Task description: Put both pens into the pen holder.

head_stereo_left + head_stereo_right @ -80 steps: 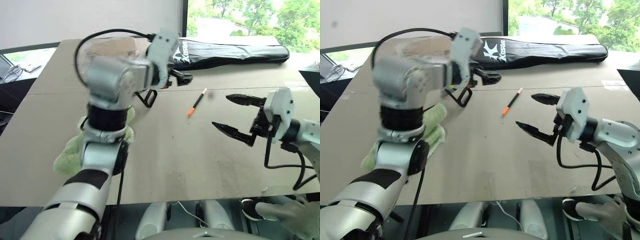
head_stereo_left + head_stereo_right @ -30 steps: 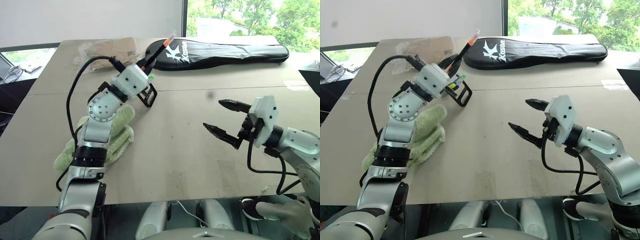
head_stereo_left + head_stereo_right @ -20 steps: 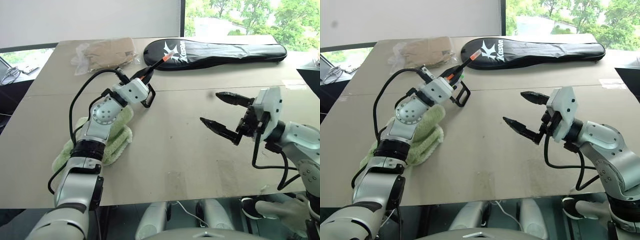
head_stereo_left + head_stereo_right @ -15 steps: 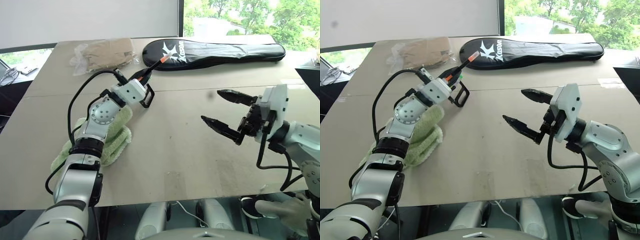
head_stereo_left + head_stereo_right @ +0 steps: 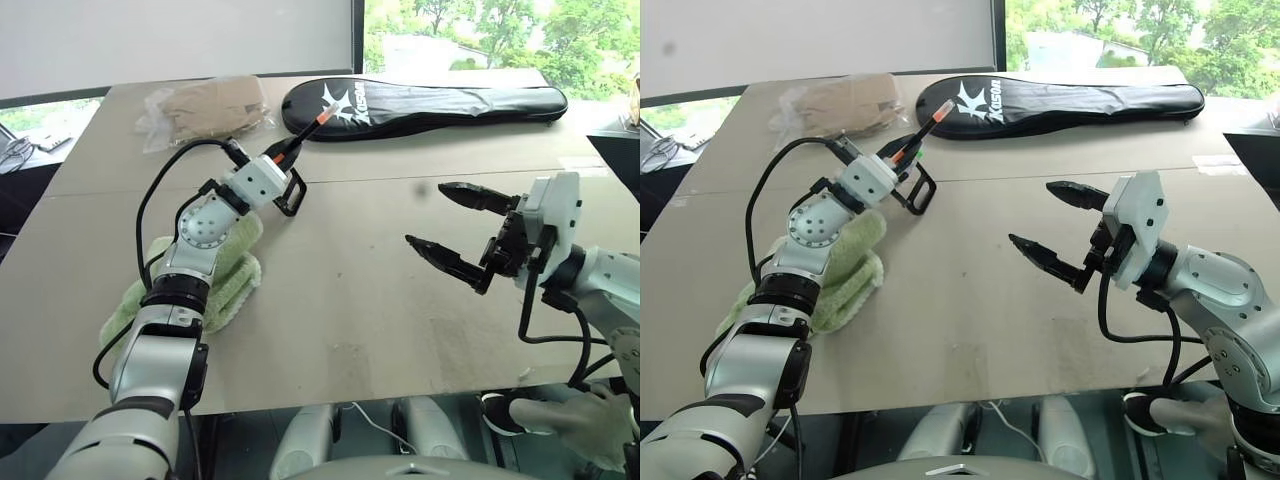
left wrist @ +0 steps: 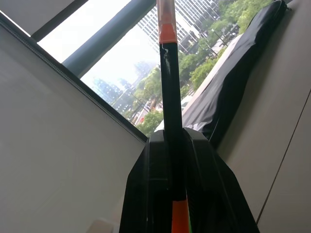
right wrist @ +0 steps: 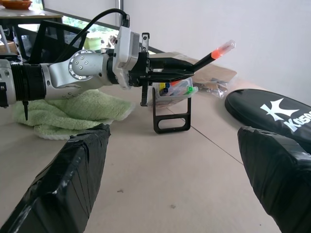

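My left gripper (image 7: 187, 69) points slightly upward, fingers clamped on the pen (image 5: 300, 137), which projects beyond them above the holder (image 7: 173, 92). My right gripper (image 5: 458, 229) hangs wide.

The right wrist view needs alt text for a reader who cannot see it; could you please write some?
The left gripper holds an orange and black pen pointing up and outward, just above the pen holder standing on the table. A green towel lies under that arm, a black racket bag lies beyond, and the right gripper frames the scene, wide open.
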